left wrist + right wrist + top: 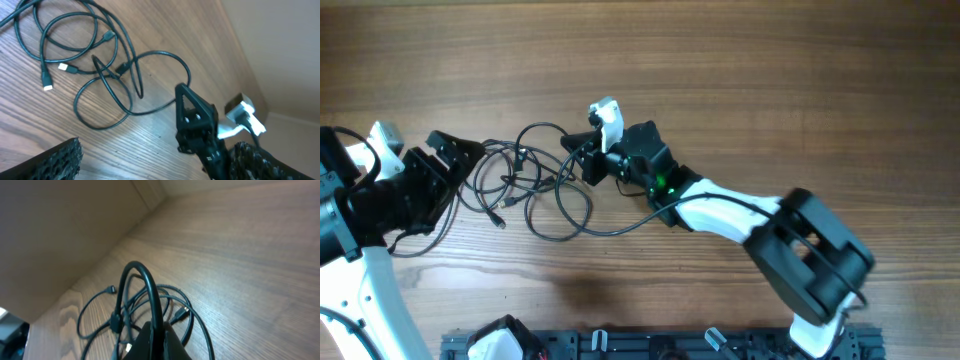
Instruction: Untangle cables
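The cables [535,180] lie as loose black loops on the wooden table, between my two grippers. My left gripper [460,180] stands open at the left end of the loops with nothing between its fingers. In the left wrist view the cables [100,65] spread ahead of the open left gripper [155,162], with small plugs showing. My right gripper [584,160] is shut on one cable strand at the right end of the tangle. In the right wrist view this strand [146,282] arches up out of the shut right gripper [156,332], with further loops on the table behind it.
The right arm's gripper [196,120] shows in the left wrist view, just right of the loops. A thicker black wire [620,225] runs along the right arm. A dark rack [650,345] lines the table's near edge.
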### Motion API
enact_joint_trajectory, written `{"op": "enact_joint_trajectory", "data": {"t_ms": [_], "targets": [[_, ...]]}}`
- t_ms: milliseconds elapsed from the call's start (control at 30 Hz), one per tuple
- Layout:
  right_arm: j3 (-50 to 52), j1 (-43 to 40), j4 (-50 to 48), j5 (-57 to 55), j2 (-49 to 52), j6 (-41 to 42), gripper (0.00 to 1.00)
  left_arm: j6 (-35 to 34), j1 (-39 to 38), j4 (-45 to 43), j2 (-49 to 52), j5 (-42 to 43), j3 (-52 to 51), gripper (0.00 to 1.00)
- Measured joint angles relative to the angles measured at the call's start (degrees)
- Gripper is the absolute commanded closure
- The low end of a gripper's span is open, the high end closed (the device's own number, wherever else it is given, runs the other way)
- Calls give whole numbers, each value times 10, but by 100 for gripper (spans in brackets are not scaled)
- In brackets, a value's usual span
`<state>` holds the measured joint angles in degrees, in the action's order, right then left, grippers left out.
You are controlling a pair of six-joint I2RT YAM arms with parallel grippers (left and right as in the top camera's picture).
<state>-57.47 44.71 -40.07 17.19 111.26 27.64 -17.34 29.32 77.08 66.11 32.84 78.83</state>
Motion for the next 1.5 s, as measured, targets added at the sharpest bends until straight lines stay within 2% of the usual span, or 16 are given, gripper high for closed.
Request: {"op": "enact_joint_trajectory", "data": {"t_ms": [67, 100, 167, 267, 433, 533, 700, 800, 1000, 1500], "targets": [[0, 0, -28, 20, 30, 4, 75, 8, 0, 3, 0, -7, 0, 0], [1, 0, -28, 28, 37, 8, 54, 13, -2, 3, 0, -10, -2, 0], [0, -2, -37, 45, 37, 17, 0, 19, -4, 3, 0, -15, -8, 0], [0, -17, -31, 88, 28, 19, 0, 21, -5, 3, 0, -15, -13, 0], [0, -55, 54, 120, -35, 21, 0, 23, -5, 3, 0, -16, -14, 0], [-2, -98, 133, 135, -78, 19, 0, 23, -5, 3, 0, -17, -15, 0], [-2, -201, 357, 141, -97, 19, 0, 23, -5, 3, 0, -17, -15, 0], [-1, -222, 411, 131, -97, 19, 0, 23, -5, 3, 0, -17, -15, 0], [-1, -226, 414, 93, -97, 19, 0, 23, -5, 3, 0, -17, -16, 0], [-1, -226, 414, 84, -97, 19, 0, 23, -5, 3, 0, -17, -16, 0]]}}
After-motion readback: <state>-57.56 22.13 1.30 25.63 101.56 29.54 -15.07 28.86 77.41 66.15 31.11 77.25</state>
